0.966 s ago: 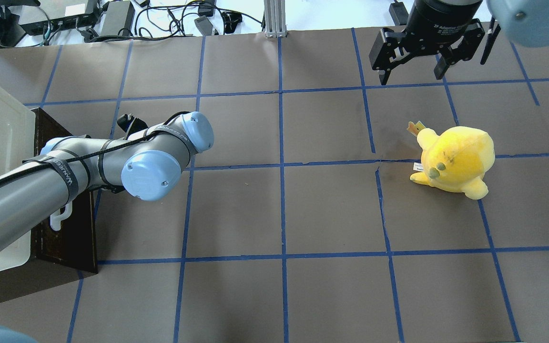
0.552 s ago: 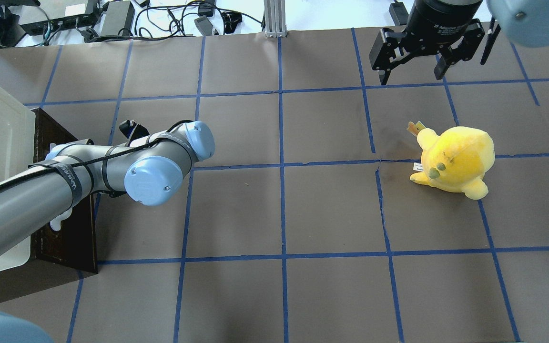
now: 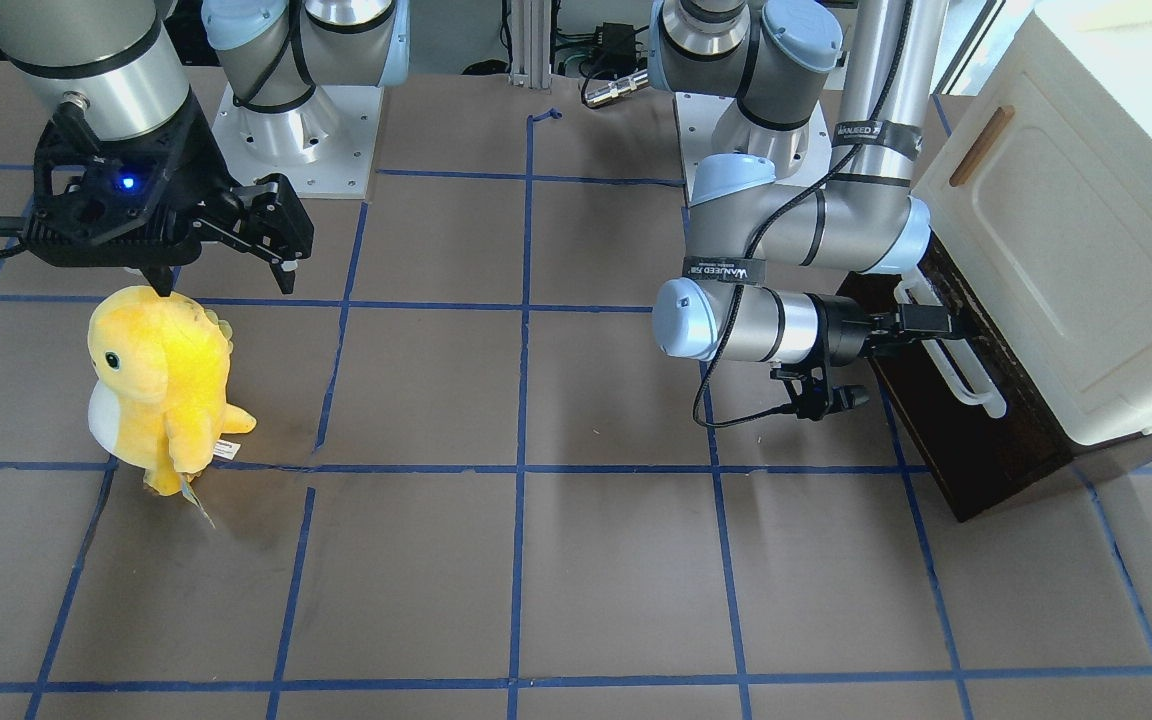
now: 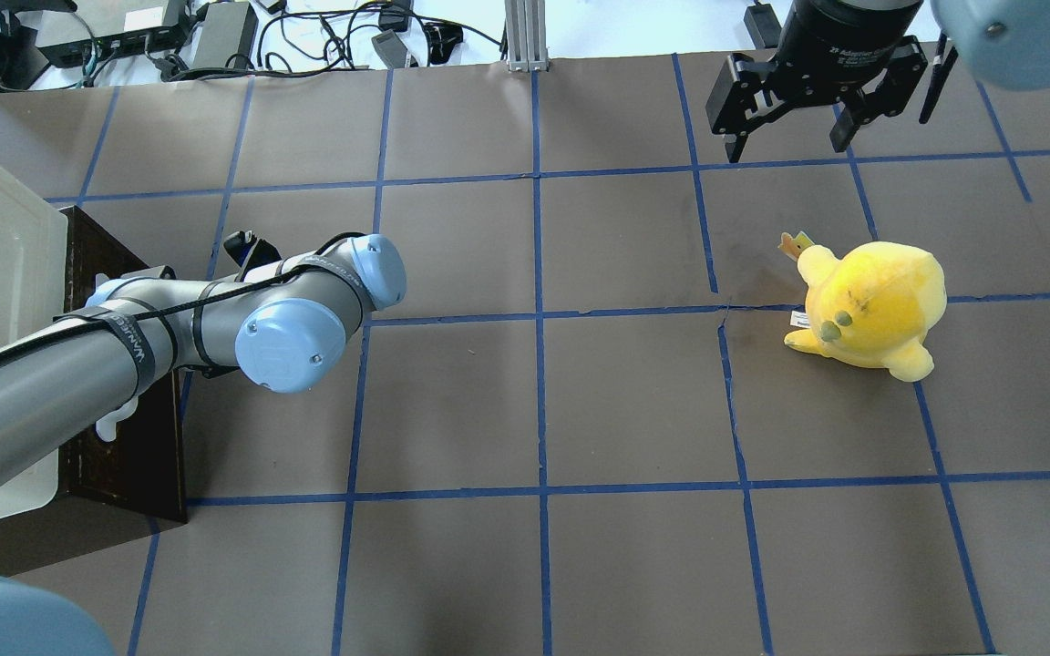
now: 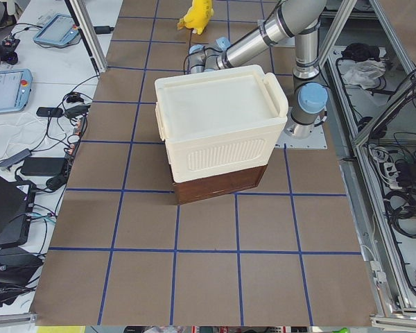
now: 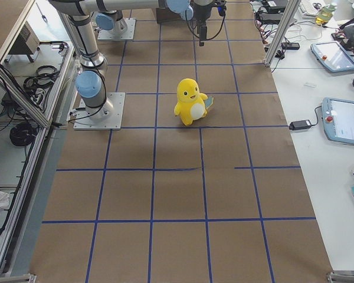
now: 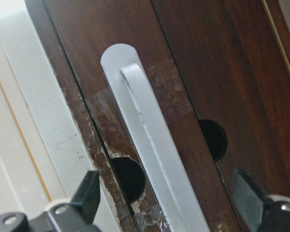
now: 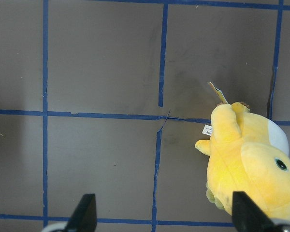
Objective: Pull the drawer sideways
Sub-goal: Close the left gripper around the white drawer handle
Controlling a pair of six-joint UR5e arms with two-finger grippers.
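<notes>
drawer (image 3: 996, 460) sits under the cream cabinet (image 3: 1076, 230) at the table's (image 4: 534, 565) end on the robot's left. its dark brown front faces the table's middle. it looks pushed in; the inside is hidden, so contents cannot be told. the white bar handle (image 3: 968, 378) runs along the front.

views: the left side view gives the cabinet's lid and ribbed end wall with the brown band below, and nothing of the handle. overhead, the left arm covers most of the handle and only one end peeks out. the front-facing view shows the left end effector (image 3: 921, 325) right at the bar. the left wrist view shows the bar running up between the two fingertips, with the wood front behind it.

left end effector: fingers spread wide, one on each side of the bar, neither touching it; nothing gripped.

right end effector (image 4: 787, 150): fingers wide apart, raised over the table, apart from the yellow plush toy (image 4: 871, 305), holding nothing.
</notes>
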